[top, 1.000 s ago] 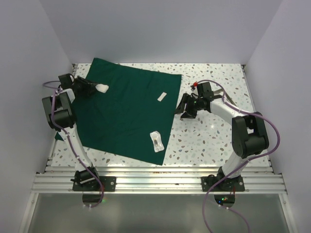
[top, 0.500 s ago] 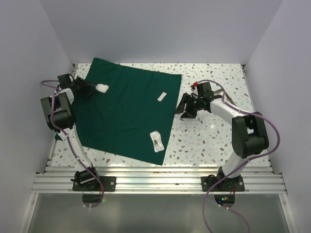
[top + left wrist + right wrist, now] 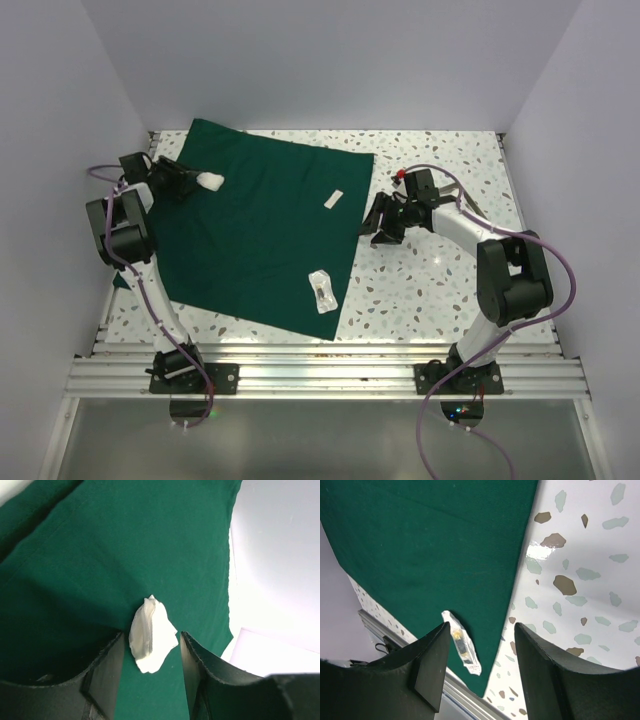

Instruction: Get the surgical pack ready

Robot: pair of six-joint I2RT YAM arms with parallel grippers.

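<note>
Left fingers (image 3: 102, 680) straddle white wad (image 3: 151, 635); green drape (image 3: 262, 235) lies seemingly flat.

A white terrazzo tabletop (image 3: 440, 290), flecked with brown and grey chips, is boxed in by a plain pale back wall (image 3: 330, 60), left wall (image 3: 50, 120) and right wall (image 3: 590, 100). Slotted aluminium rails (image 3: 330, 372) run along its near edge. Bright light glints off the glossy stone.

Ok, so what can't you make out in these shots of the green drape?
Left edge of the green drape: top view, covered by the left arm.
Contents of the clear packet: too small in the top view, unclear in the right wrist view.
Whether the white wad rests on the cloth or is lifted: the left wrist view doesn't show it.
The red item beside the right arm: top view, too small to identify.
</note>
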